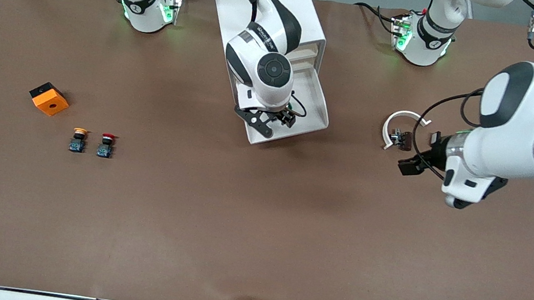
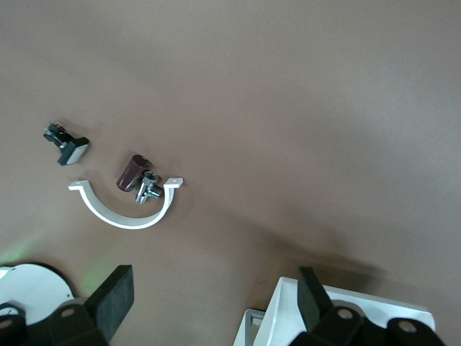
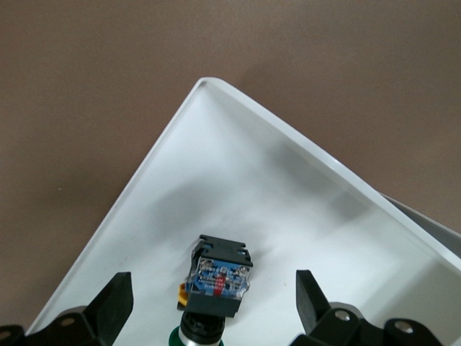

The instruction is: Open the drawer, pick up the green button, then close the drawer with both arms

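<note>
Drawer is pulled out of the white cabinet at the table's base-side edge, midway along it. Right gripper hangs over the drawer's front part, jaws spread wide, nothing held. In the right wrist view the green-capped button lies on its side on the drawer floor between the two fingers, away from the drawer's rounded corner, green cap just peeking out.

Left gripper hangs over bare table toward the left arm's end, jaws wide apart and empty (this arm is on the move). Just by it on the table lie a white half-ring clamp and a small brown cylinder part.

Risks, as judgement:
- button lies tilted, so closing fingers may catch the blue-black body off-centre and squirt it sideways
- descent too deep scrapes fingertips on the drawer floor, may shove the drawer
- a finger could clip the low drawer wall if the approach drifts toward that corner
- left arm closing the drawer early could trap the right gripper

Yellow button, red button and orange block sit toward the right arm's end, not targets.
</note>
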Controlling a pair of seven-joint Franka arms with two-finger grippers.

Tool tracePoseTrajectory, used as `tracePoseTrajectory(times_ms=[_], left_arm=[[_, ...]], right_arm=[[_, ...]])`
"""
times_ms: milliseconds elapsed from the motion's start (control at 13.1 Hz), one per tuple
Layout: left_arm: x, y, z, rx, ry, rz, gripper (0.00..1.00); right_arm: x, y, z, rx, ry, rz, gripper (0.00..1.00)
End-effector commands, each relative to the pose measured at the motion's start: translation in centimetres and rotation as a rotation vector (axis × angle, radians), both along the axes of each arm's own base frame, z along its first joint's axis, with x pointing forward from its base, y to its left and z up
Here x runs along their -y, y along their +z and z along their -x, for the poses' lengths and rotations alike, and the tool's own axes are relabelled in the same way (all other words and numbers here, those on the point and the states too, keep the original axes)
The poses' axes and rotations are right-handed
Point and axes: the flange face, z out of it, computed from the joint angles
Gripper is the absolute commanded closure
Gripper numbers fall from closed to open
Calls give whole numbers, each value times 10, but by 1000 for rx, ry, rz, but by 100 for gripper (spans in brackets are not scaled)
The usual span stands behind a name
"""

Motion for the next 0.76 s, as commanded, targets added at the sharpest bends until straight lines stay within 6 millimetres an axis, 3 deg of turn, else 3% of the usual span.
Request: tracePoseTrajectory(times_ms=[0, 382, 458, 687], left_arm=[[4, -24, 35, 4, -41, -14, 0], [28, -60, 53, -21, -112, -55, 0], [29, -65, 55, -29, -115, -56, 0], [40, -63, 60, -26, -135, -63, 0]], right_arm=[[-4, -11, 2, -11, -18, 9, 0], [-10, -20, 9, -22, -42, 23, 0], [-10, -20, 9, -22, -43, 23, 6], [-11, -18, 9, -19, -43, 20, 66]])
